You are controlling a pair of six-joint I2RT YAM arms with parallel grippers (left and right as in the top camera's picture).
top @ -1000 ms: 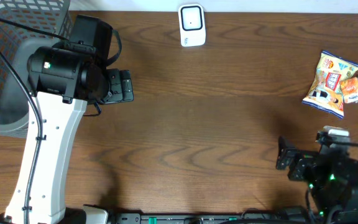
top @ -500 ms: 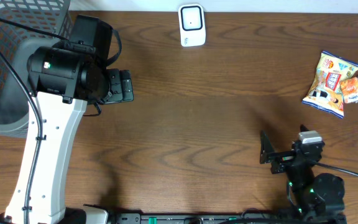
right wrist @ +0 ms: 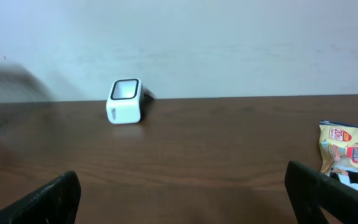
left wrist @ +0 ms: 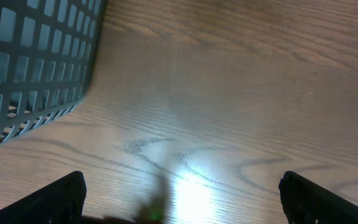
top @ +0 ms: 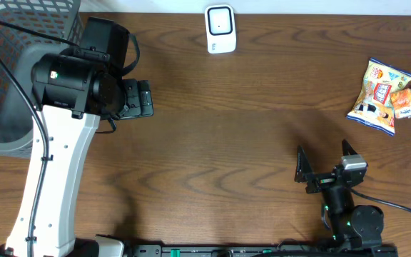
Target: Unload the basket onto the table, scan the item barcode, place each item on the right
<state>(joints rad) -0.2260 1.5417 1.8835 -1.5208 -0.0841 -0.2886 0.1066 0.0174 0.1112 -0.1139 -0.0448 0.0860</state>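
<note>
Near the front edge, the right gripper [top: 323, 155] stands spread wide, holding nothing, with a broad stretch of table [top: 234, 143] ahead of it. Further in, the left gripper [top: 143, 98], also wide apart and empty, hangs just beside the basket [top: 13, 64]. The bag [top: 379, 88] lies by the right edge, well apart from both; the scanner [top: 220, 29] sits at the far edge

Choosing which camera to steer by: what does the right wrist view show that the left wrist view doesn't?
Only right wrist: the white box-shaped barcode scanner by the wall and the yellow snack packet. Only left wrist: the grey plastic mesh basket. Both: the brown wooden table, framed by the open right end effector or left end effector.
</note>
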